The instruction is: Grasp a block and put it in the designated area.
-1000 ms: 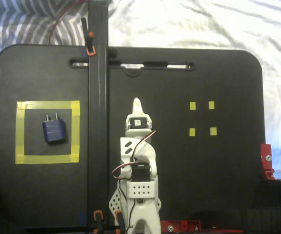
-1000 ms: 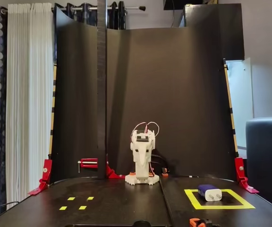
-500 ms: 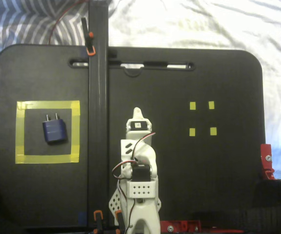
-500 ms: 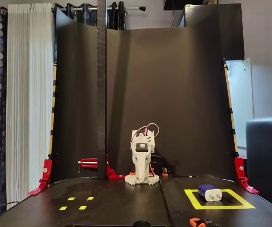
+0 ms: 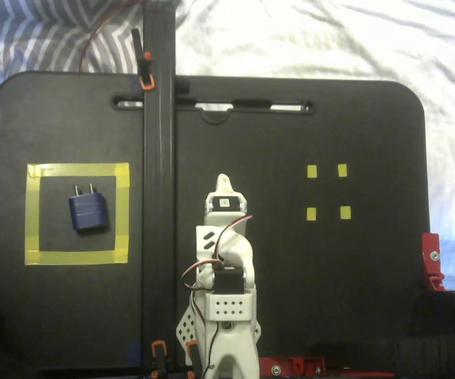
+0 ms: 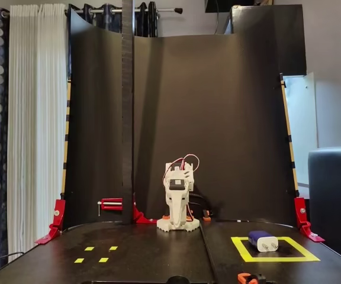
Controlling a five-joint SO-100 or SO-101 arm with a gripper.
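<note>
The dark blue block (image 5: 88, 212) lies inside the designated area, a yellow tape square (image 5: 77, 170) at the left of the black board, prongs pointing to the far edge. In the other fixed view the block (image 6: 263, 241) sits in the same square (image 6: 242, 249) at the right. My white arm is folded at the board's near middle. Its gripper (image 5: 223, 183) looks shut and empty, well to the right of the square. In the other fixed view the gripper (image 6: 177, 220) points down at the arm's base, apart from the block.
A flat black strip lies between the arm and the tape square, also seen in the other fixed view (image 6: 127, 118). Small yellow tape squares (image 5: 312, 171) mark the board's right half. Red clamps (image 5: 431, 260) hold the board's edges. A black backdrop (image 6: 218, 118) rises behind the arm.
</note>
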